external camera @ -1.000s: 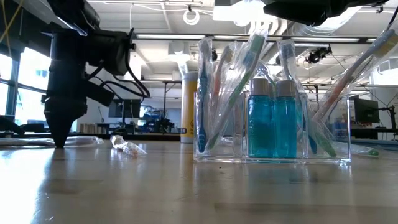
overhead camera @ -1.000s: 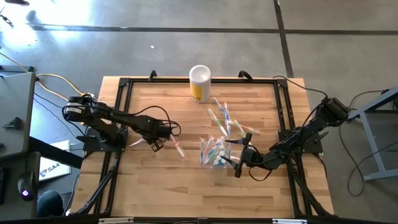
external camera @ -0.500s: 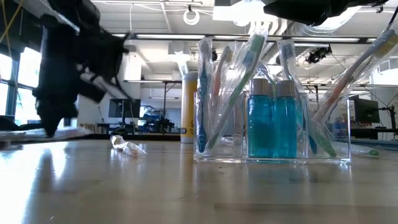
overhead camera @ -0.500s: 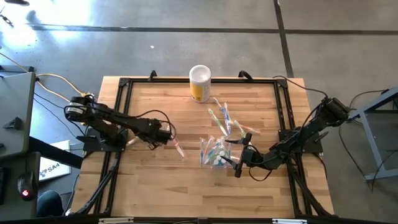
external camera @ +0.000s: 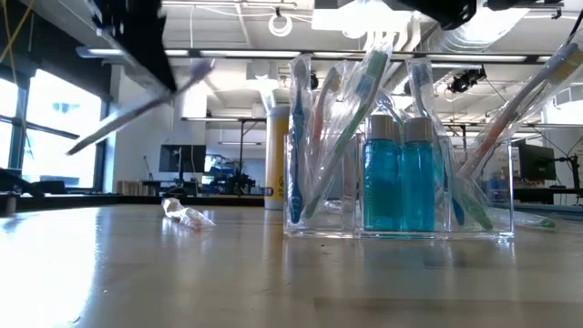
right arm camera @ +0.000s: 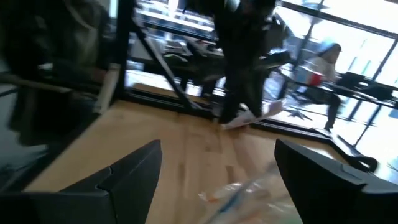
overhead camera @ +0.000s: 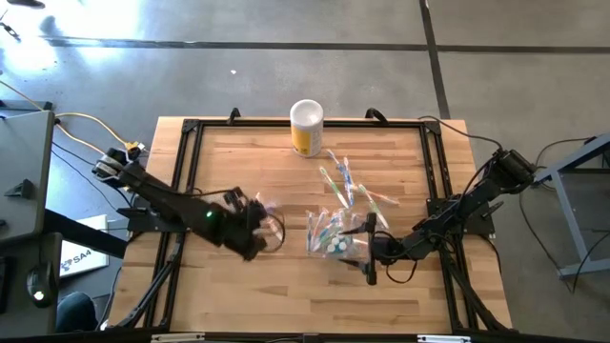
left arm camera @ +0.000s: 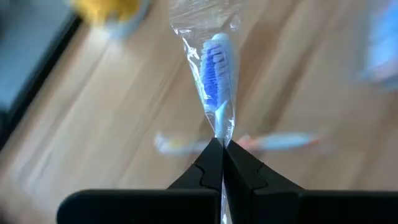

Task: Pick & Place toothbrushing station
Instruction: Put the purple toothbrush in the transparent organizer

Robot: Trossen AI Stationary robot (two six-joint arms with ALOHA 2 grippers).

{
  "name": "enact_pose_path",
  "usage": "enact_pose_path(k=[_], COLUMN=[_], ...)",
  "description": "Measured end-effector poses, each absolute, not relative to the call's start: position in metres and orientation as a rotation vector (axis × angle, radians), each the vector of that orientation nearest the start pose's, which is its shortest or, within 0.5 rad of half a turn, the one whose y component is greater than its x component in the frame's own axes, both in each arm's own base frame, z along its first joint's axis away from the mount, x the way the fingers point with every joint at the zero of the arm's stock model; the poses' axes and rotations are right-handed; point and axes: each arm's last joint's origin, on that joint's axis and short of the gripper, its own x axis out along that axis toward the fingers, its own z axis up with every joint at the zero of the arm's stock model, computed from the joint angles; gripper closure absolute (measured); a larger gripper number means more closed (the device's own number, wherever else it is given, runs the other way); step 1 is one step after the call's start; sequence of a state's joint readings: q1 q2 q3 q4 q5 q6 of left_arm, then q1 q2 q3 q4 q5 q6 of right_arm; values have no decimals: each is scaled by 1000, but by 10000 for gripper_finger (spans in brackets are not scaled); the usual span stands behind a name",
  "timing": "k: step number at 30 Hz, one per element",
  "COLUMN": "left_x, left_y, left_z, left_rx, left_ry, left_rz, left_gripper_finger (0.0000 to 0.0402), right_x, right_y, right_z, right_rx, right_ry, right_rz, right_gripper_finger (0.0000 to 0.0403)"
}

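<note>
a: left gripper [left arm camera: 222,148] is pinched tight on a wrapped toothbrush [left arm camera: 214,87], blue bristles sticking out past the tips. high view has it lower left of centre [overhead camera: 250,227], lifted off the table [overhead camera: 400,295].

b: risk?

a: the hold looks to be on crinkly wrapper as much as handle, so the brush could slide or swing out, my guess. another loose brush [left arm camera: 267,142] lies on the wood under it, centre of the left wrist view.

b: where's the station?

a: clear holder [overhead camera: 332,233] just right of centre in the high view, brushes and teal tubes [external camera: 400,182] standing in it, tubes at centre right of the low view. more brushes [overhead camera: 351,189] scattered just above it.

b: right arm?

a: right gripper [overhead camera: 370,255] sits low right of centre, just beside the holder, fingers [right arm camera: 127,171] spread wide with nothing between them. it crowds that side, so a drop-in from the left might clip it or tip the holder.

b: anything else?

a: yellow can [overhead camera: 306,127] at top centre, well apart. the loose wrapped brush [external camera: 187,214] on the table, left of centre in the low view. a person [right arm camera: 328,78] in the room at upper right of the right wrist view, not near the table.
</note>
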State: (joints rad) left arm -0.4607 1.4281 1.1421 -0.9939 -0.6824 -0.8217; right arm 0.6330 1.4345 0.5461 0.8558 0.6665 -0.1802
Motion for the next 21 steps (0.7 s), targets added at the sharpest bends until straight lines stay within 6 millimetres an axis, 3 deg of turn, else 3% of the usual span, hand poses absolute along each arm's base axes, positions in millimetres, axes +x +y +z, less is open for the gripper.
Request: enact_pose_path(k=[5,10,16,21], left_x=[248,253,271,303], left_y=[-142,-176,-194,-194], left_z=[309,332,328,311], left_rx=[2,60,143,191], left_ry=[641,443,366,331], left_rz=[386,162,64,11], left_gripper_finger=[401,401,401,401], right_x=[233,234,234,233], right_y=[153,151,153,157], right_z=[210,215,215,215], right_rx=[-202,-174,-139,-103], right_ry=[12,-33,-43,-48], right_rz=[117,146,227,374], right_gripper_finger=[97,97,97,97])
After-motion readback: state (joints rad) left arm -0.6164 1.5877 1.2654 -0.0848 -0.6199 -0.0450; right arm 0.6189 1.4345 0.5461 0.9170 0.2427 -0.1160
